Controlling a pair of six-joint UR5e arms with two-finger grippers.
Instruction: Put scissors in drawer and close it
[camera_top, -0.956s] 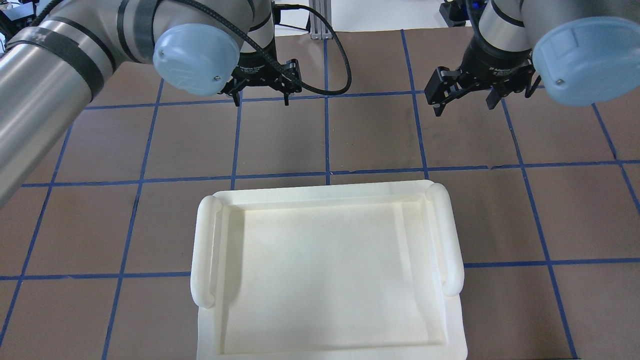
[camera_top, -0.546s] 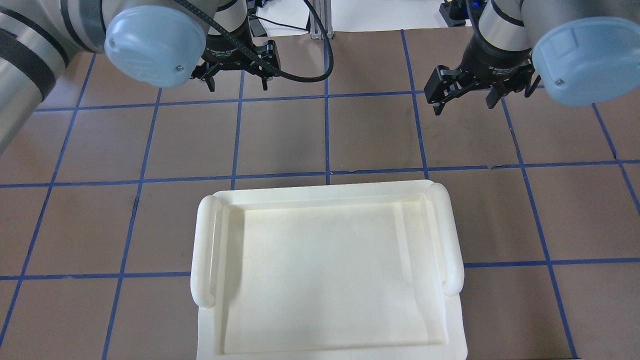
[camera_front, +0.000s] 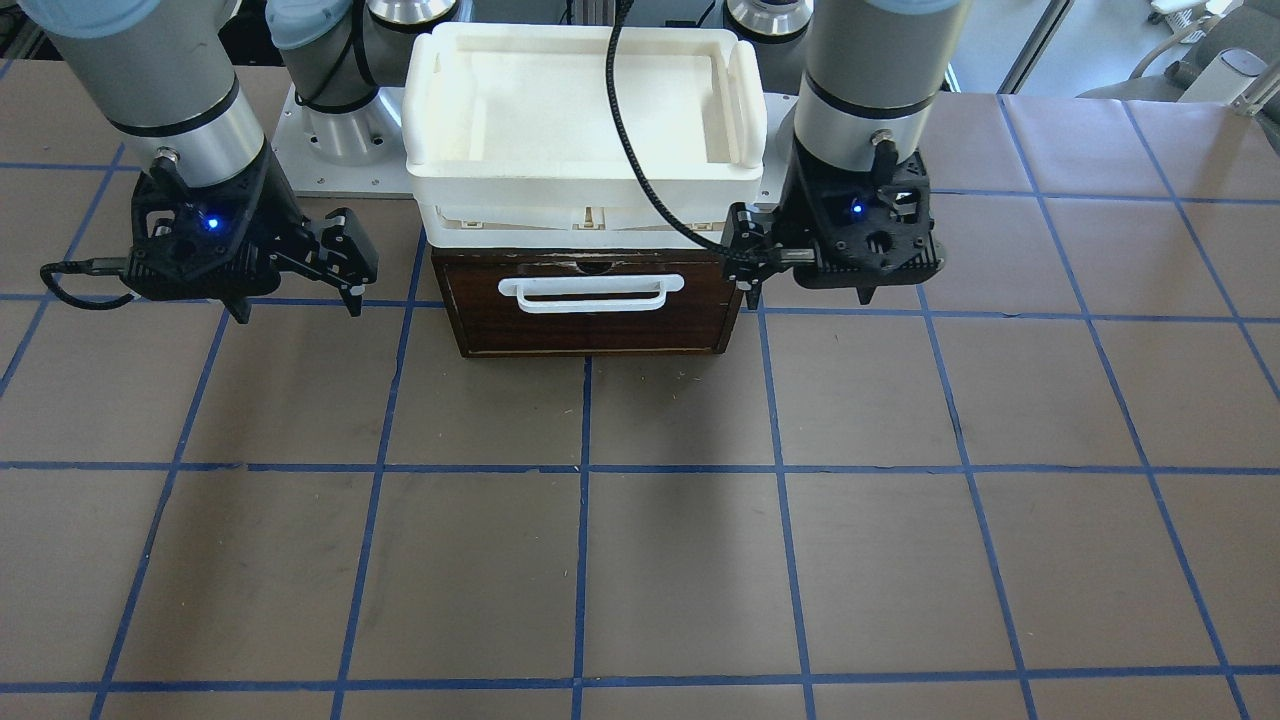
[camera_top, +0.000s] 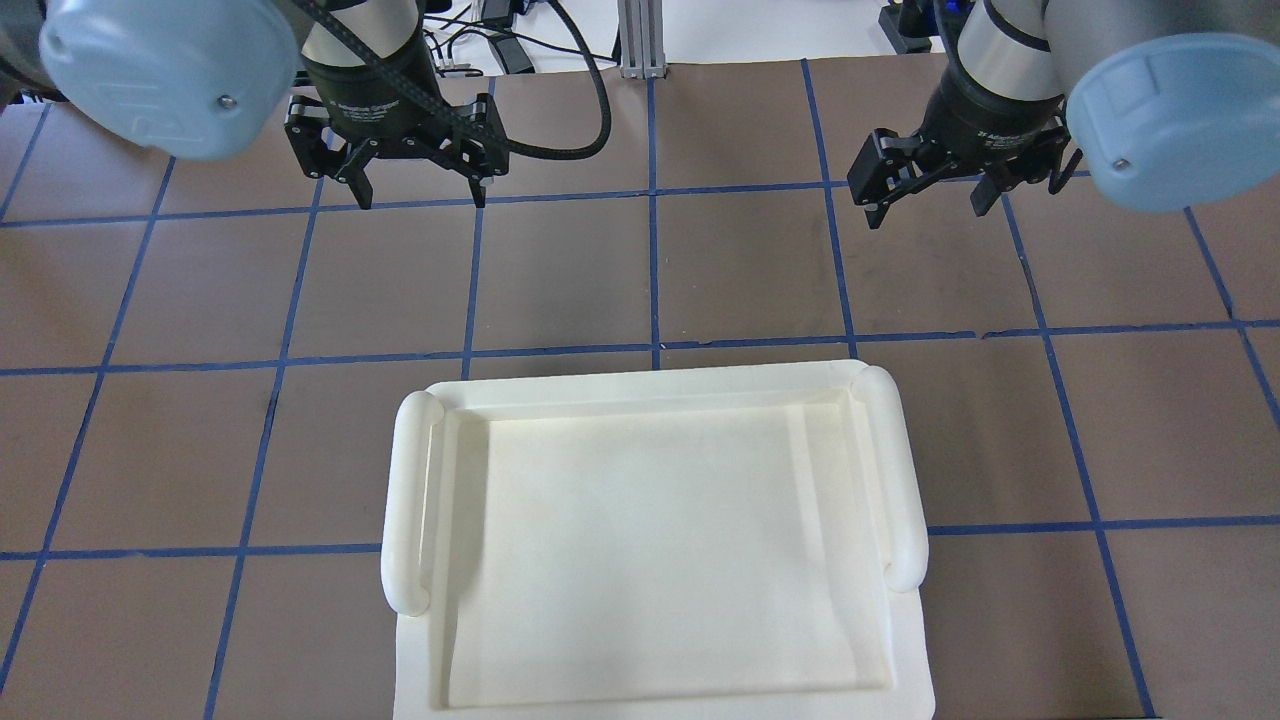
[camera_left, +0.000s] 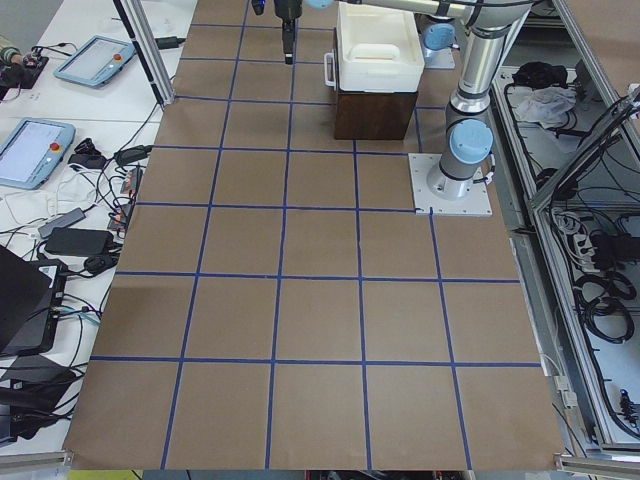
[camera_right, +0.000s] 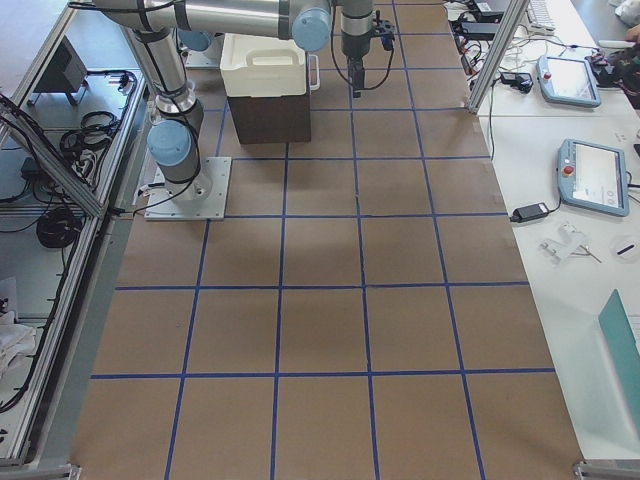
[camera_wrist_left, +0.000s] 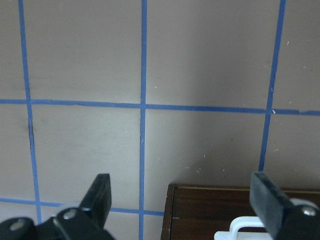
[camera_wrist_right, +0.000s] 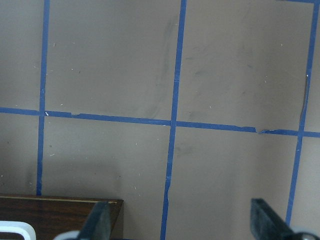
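The worktop has a brown, paper-like covering, matt and faintly scuffed. It is ruled with blue tape lines of slight sheen, broken in places. The drawer has a dark brown wood front, varnished and glossy, with visible grain and worn pale edges. Its bar handle is smooth white plastic. The tray is off-white plastic, smooth and near matt. The left gripper and right gripper appear to be matt black plastic. The arm tubes are silver metal, the joint caps smooth pale blue plastic. The cable has a black braided sleeve.
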